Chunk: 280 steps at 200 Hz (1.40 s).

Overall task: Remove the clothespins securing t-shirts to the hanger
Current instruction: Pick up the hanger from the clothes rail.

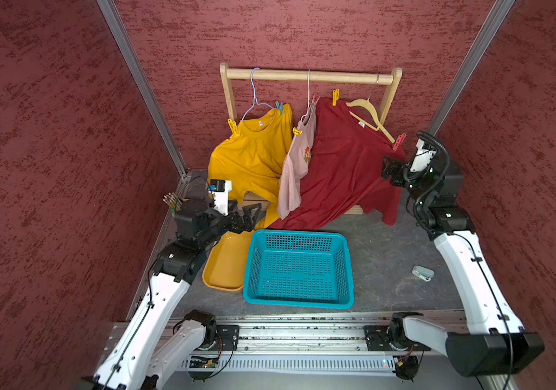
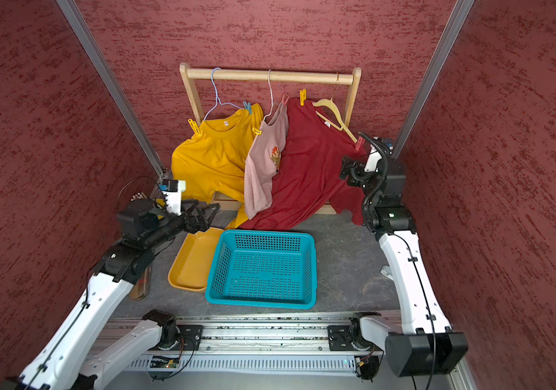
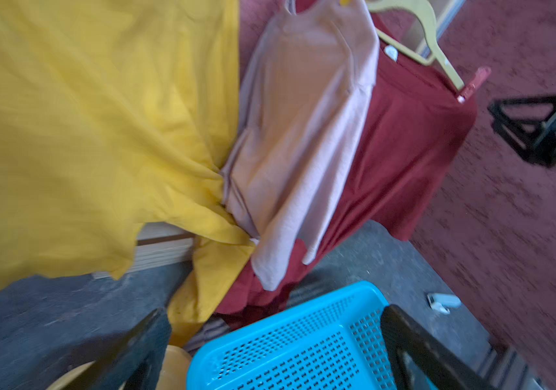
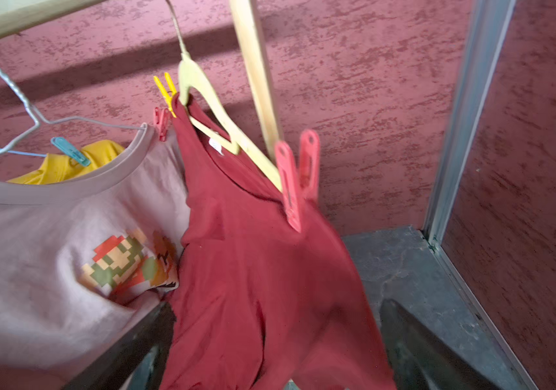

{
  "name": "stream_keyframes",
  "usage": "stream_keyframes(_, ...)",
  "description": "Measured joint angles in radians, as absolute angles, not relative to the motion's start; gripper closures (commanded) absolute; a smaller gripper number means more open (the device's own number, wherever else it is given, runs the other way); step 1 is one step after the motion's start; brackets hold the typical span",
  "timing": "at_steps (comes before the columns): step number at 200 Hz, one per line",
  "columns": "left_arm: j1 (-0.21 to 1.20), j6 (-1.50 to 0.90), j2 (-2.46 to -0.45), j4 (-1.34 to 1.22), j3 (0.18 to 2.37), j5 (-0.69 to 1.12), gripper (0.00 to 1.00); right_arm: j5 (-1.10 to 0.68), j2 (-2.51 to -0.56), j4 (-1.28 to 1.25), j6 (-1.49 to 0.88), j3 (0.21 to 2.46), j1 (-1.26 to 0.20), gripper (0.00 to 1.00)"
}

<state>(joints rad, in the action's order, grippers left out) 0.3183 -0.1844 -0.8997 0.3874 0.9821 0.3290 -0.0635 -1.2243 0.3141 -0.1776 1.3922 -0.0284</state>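
Right gripper [image 1: 387, 170] was spread, empty, near red-pink clothespin [image 1: 398, 141] on dark red t-shirt [image 1: 337, 169]; left gripper [image 1: 253, 213] likewise spread, empty.

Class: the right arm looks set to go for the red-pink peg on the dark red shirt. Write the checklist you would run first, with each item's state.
1. Right gripper jaws open: ok.
2. Red-pink clothespin in plain sight in the right wrist view: ok.
3. Clothespin between the jaws: not ok, the gripper sits lower and apart from it.
4. Dark red t-shirt clear of that gripper: cannot tell.
5. Left gripper open and empty: ok.
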Motion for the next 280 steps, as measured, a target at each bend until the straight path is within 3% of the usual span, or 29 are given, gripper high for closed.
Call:
stream_keyframes(31,0.453,-0.105,-1.016,0.435,1.092,0.339,0.00,-0.182,-1.292,0.345,-0.163,1.506,-0.028,0.13)
stream_keyframes(62,0.490,-0.076,-1.097,0.395,1.196,0.309,0.10,-0.220,-1.292,0.345,-0.198,1.523,-0.057,0.13)
stream_keyframes(146,0.452,-0.105,-1.400,0.323,1.542,0.251,0.44,-0.178,-1.318,0.278,-0.267,1.420,-0.310,0.17)
stream_keyframes(184,0.453,-0.097,-1.528,0.304,1.642,0.260,0.46,-0.153,-1.382,0.276,-0.277,1.369,-0.369,0.17)
stream_keyframes(193,0.453,-0.096,-1.550,0.291,1.650,0.259,0.52,-0.145,-1.386,0.274,-0.276,1.364,-0.375,0.17)
stream_keyframes(212,0.452,-0.097,-1.594,0.276,1.668,0.251,0.75,-0.125,-1.386,0.269,-0.272,1.351,-0.385,0.17)
stream_keyframes(232,0.451,-0.093,-1.637,0.259,1.692,0.240,0.80,-0.113,-1.386,0.259,-0.265,1.337,-0.387,0.17)
stream_keyframes(249,0.451,-0.087,-1.660,0.243,1.703,0.231,1.00,-0.105,-1.392,0.258,-0.257,1.333,-0.387,0.17)
stream_keyframes(280,0.445,-0.070,-1.681,0.224,1.718,0.194,1.00,-0.091,-1.403,0.258,-0.243,1.333,-0.389,0.17)
